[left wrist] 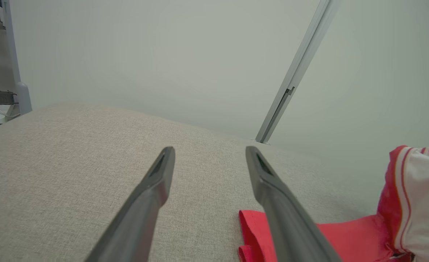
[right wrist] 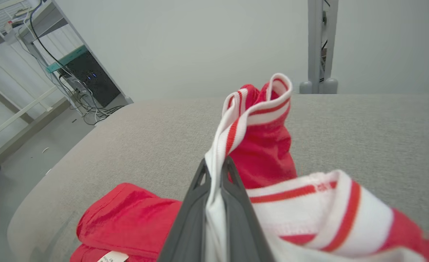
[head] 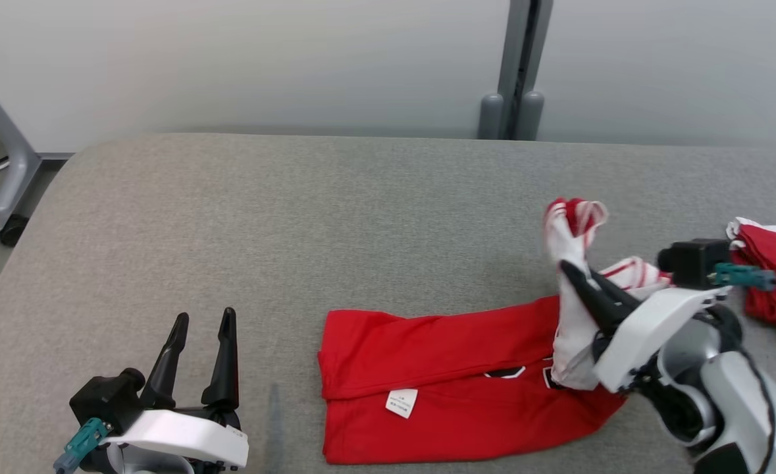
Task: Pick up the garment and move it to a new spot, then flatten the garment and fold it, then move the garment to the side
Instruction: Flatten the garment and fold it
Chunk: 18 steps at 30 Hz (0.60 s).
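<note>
A red garment [head: 440, 382] with white, red-striped trim lies partly folded on the grey table [head: 295, 217], a white label on its front. My right gripper [head: 575, 273] is shut on the white trimmed end and holds it lifted above the garment's right side; the right wrist view shows the fingers [right wrist: 236, 196] pinching the white cloth [right wrist: 265, 109]. My left gripper [head: 203, 319] stands open at the lower left, apart from the garment, with nothing between its fingers. In the left wrist view the left gripper [left wrist: 210, 153] points over bare table, the garment [left wrist: 349, 236] at lower right.
Another red and white garment [head: 773, 276] lies at the table's right edge. A grey post [head: 519, 72] stands behind the table against the pale wall. A wheeled stand [head: 2, 178] is off the table's left corner, and shelving with cables [right wrist: 72, 76] lies beyond.
</note>
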Motion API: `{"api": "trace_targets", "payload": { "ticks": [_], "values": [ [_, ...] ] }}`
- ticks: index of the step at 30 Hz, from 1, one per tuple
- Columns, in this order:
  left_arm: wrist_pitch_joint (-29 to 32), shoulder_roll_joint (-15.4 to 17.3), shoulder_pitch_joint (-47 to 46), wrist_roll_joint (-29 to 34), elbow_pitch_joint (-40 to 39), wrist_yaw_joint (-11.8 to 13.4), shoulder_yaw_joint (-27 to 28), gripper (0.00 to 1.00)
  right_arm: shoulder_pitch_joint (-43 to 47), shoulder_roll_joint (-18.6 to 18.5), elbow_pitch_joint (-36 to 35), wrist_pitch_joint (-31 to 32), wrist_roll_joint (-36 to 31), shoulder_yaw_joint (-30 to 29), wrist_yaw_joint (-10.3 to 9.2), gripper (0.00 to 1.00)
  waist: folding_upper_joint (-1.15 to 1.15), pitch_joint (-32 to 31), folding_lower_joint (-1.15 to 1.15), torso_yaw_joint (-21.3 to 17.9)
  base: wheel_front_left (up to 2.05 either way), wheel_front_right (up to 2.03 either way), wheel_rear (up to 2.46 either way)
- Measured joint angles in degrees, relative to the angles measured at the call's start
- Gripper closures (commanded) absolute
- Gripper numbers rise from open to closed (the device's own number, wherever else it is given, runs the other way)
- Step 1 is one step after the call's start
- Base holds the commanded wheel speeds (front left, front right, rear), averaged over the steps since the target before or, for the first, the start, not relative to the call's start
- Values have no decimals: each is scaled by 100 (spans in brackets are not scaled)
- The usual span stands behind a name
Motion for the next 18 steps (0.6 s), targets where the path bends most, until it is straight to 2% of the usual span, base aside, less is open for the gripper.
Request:
{"api": "trace_targets", "payload": {
  "ticks": [8, 18],
  "values": [
    [-2, -62, -12, 43, 55, -55, 14, 0, 186, 638, -389, 470, -297, 159, 0, 100, 0, 18, 0, 417, 0, 0, 0],
    [-9, -119, -105, 101, 156, -137, -21, 0, -131, 1177, 196, 388, -327, 619, 0, 100, 0, 121, 0, 960, 0, 0, 0]
  ]
}}
